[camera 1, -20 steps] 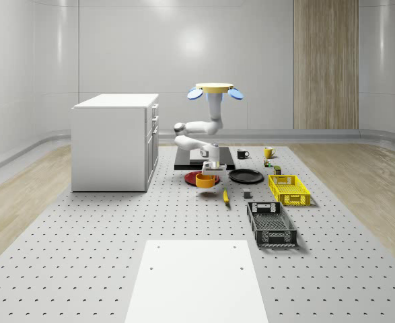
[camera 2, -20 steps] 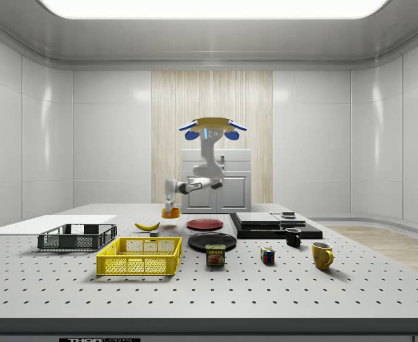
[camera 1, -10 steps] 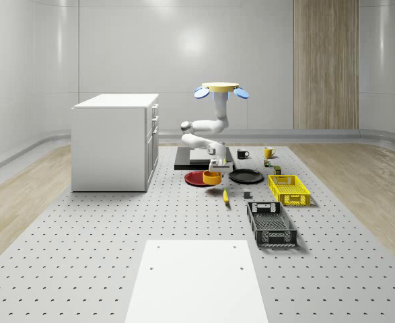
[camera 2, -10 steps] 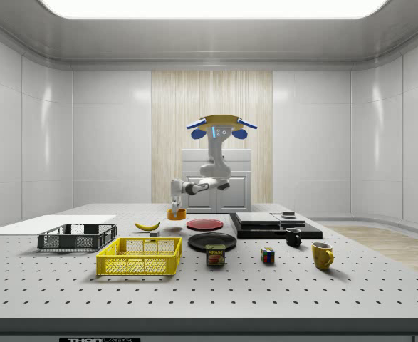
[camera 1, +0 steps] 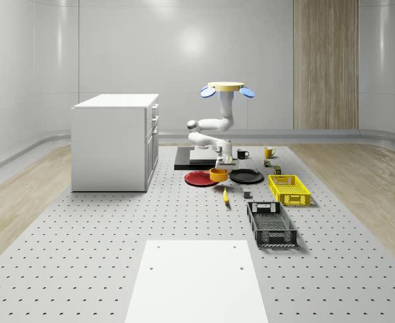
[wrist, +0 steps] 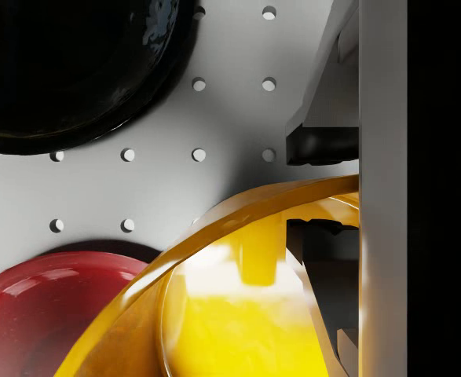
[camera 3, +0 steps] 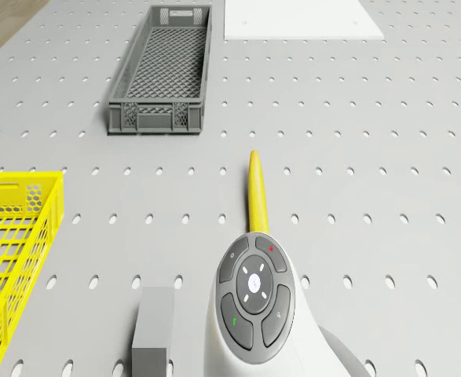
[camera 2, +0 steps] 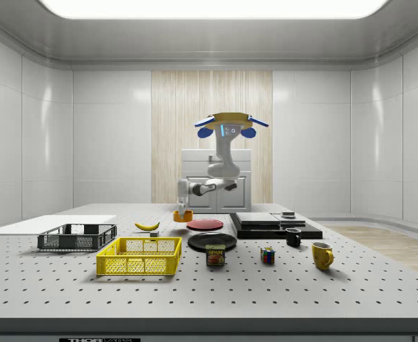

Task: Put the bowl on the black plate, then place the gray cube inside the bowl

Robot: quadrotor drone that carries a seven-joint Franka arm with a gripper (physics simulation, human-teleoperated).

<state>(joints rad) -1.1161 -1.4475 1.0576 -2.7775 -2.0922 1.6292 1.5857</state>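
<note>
The bowl [camera 1: 218,174] is hanging off the table between the red plate [camera 1: 200,178] and black plate [camera 1: 246,176], its rim pinched in the closed gripper [camera 1: 221,165]. The gray cube [camera 3: 154,339] is lying near the banana [camera 3: 257,201]. The drone [camera 1: 227,88] is hovering above the plates.

A bare simulated lab: pale panelled walls, a perforated grey table [camera 1: 83,256], a white cabinet [camera 1: 113,141]
</note>
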